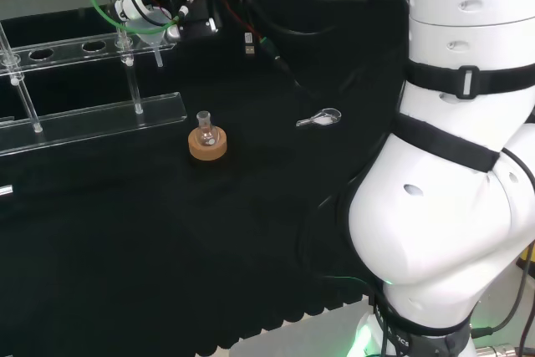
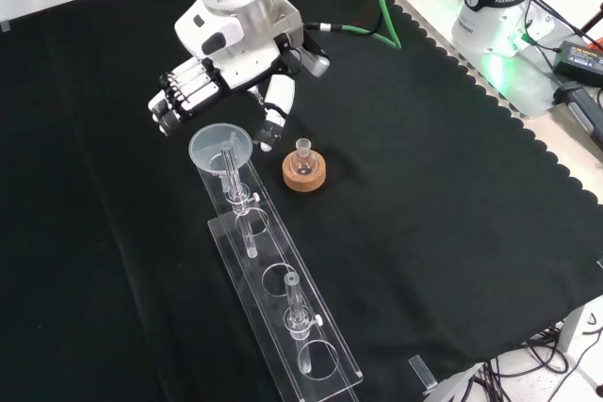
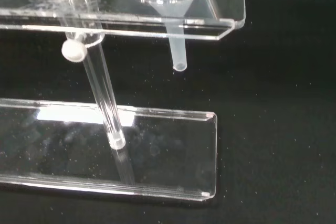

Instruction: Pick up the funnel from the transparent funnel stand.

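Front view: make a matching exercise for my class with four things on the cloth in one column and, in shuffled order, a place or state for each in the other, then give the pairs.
Things:
1. funnel
2. small flask
3. robot hand
4. funnel stand

Places or states:
A. standing on a cork ring
B. hovering above the rack's far end, fingers relaxed, holding nothing
C. a clear rack with round holes, running toward the view's bottom
D. seated in the end hole nearest the robot hand

Pairs: 1-D, 2-A, 3-B, 4-C
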`<state>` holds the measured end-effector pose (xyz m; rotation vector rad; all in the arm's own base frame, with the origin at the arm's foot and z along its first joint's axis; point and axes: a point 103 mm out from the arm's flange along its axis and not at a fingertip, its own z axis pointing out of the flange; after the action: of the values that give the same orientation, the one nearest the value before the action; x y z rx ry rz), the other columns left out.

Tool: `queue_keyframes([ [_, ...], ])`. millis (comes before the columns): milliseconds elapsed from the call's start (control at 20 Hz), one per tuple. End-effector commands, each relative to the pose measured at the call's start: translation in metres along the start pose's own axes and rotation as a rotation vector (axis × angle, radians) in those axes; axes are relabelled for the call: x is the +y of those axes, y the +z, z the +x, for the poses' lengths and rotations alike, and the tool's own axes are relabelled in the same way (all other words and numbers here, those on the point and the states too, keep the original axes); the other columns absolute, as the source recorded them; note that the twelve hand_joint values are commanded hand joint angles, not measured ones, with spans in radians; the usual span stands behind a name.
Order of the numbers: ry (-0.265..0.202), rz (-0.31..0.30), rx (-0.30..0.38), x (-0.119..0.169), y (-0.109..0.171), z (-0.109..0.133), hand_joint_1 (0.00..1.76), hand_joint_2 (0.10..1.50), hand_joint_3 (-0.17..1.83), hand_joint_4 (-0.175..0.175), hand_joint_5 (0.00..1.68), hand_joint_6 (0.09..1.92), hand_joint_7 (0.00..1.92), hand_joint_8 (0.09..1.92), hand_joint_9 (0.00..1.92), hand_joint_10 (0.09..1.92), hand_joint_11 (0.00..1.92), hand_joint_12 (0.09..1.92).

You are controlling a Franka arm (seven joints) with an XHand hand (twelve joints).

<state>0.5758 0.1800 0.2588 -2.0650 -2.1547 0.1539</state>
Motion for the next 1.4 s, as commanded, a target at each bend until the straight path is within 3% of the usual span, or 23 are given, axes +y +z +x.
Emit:
queue_keyframes([
  [50,0.034,0.051,-0.042,0.003,0.01,-0.001,0.06,0.86,0.01,0.05,0.0,0.09,0.0,0.09,0.0,0.09,0.0,0.79],
  [650,0.087,0.12,-0.073,0.011,0.026,-0.001,0.07,0.86,0.01,0.051,0.0,0.09,0.0,0.09,0.0,0.09,0.0,0.79],
  [1400,0.131,0.135,-0.093,0.017,0.031,-0.006,0.06,0.87,0.01,0.045,0.0,0.09,0.0,0.09,0.0,0.09,0.0,0.86],
])
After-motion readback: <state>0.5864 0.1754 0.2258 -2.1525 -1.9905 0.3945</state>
